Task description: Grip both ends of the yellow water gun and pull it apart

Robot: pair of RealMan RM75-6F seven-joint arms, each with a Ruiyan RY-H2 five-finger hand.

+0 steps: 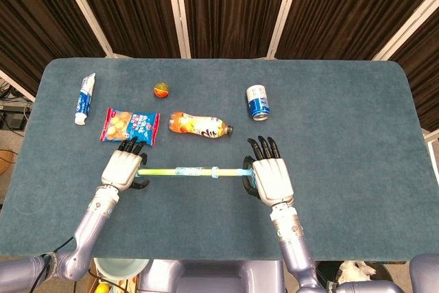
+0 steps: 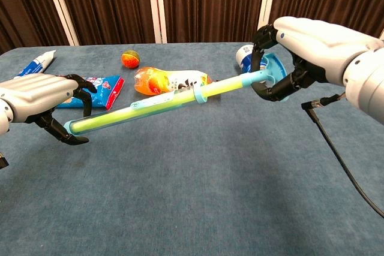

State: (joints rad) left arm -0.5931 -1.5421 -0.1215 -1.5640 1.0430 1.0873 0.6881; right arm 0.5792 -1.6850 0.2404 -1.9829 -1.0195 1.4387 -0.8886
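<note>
Two hands, one water gun between them, lifted off the blue desk (image 1: 343, 121) at lower centre of the head view.

Water gun (image 1: 180, 170): long yellow tube with pale blue fittings, lying left to right in the head view; in the chest view it slopes up from lower left to upper right.

Right hand (image 1: 270, 178): fingers curled around the blue handle end of the water gun, clamped on it.

Left hand (image 1: 123, 169): fingers hooked around the other tip of the tube; in the chest view the tip sits inside the curled fingers, though a firm grip cannot be confirmed.

Other items on the desk, all beyond the water gun toward the top of the frame:
- Drink bottle (image 1: 197, 125), on its side, centre.
- Snack bag (image 1: 130, 125), just above the left hand.
- Toothpaste tube (image 1: 84, 99), upper left.
- Small ball (image 1: 162, 90), above the bottle.
- Can (image 1: 258, 101), on its side, above the right hand.
</note>
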